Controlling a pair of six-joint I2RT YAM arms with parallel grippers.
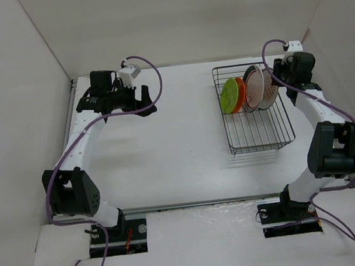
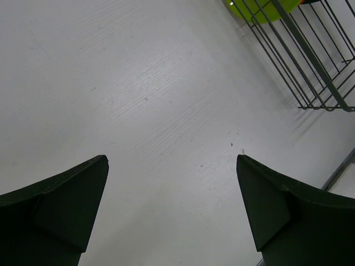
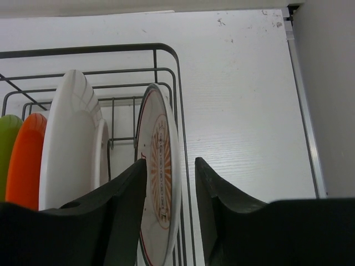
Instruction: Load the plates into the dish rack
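Observation:
The black wire dish rack (image 1: 258, 138) sits at the right of the table with all the plates standing on edge in its far half. From left to right they are the lime green plate (image 1: 228, 96), the orange plate (image 1: 240, 91), the white ringed plate (image 1: 253, 88) and the sunburst plate (image 1: 266, 92). In the right wrist view my right gripper (image 3: 170, 162) straddles the sunburst plate (image 3: 162, 166). Its jaws are open, with a gap between the right finger and the rim. My left gripper (image 2: 172, 158) hangs wide open over bare table at the far left (image 1: 148, 101).
White walls enclose the table on the left, back and right. The rack's near half (image 1: 260, 130) holds nothing. The rack's corner (image 2: 310, 61) and a bit of green plate (image 2: 249, 8) show in the left wrist view.

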